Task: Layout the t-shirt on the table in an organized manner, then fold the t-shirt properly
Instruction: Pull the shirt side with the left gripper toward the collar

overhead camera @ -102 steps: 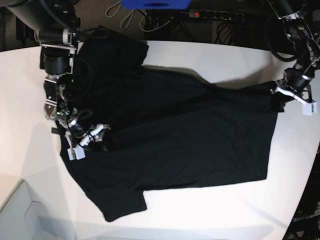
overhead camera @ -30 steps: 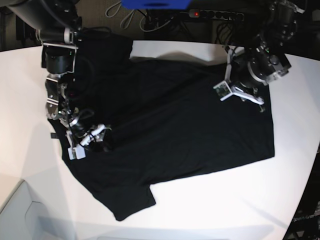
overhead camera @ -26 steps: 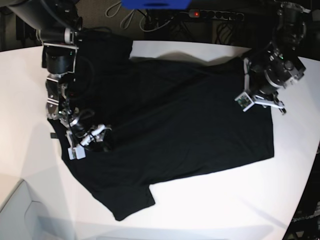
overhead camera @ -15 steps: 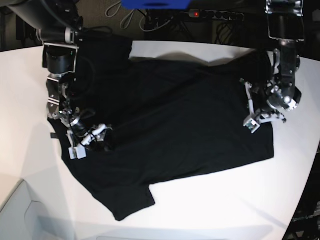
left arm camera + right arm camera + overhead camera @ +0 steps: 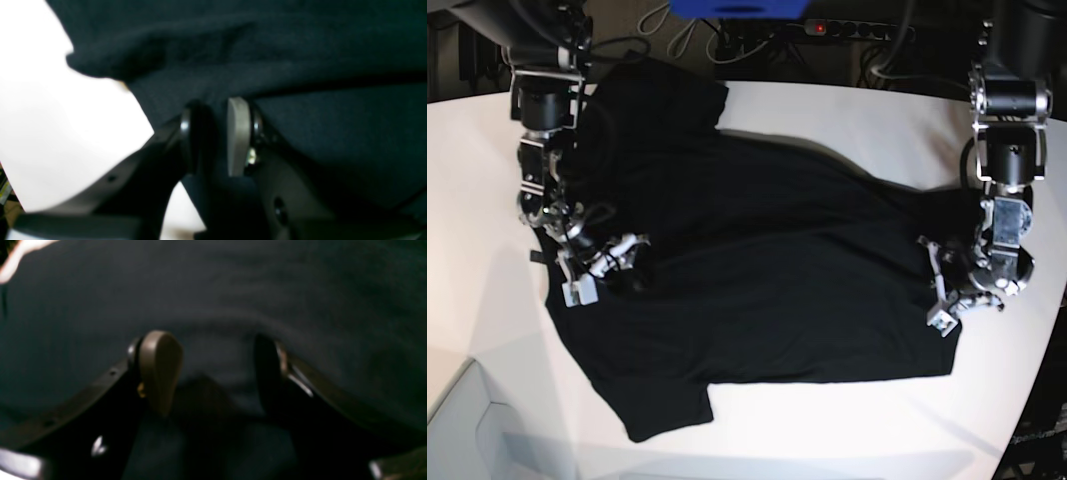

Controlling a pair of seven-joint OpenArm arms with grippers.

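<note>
The left gripper point(image 5: 945, 290) has swung down to the t-shirt's point(image 5: 767, 270) edge, jaws part open. Right gripper point(image 5: 607, 268) sits wide-jawed at the collar. Shirt lies flatter across the worktop point(image 5: 847, 430), nearly ready for folding.

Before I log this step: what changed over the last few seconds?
The left gripper swung in over the t-shirt, then came down its hem edge to the near side, where it is now part open at the cloth. The hem and near sleeve shifted slightly. The right gripper stayed open at the collar end.
</note>
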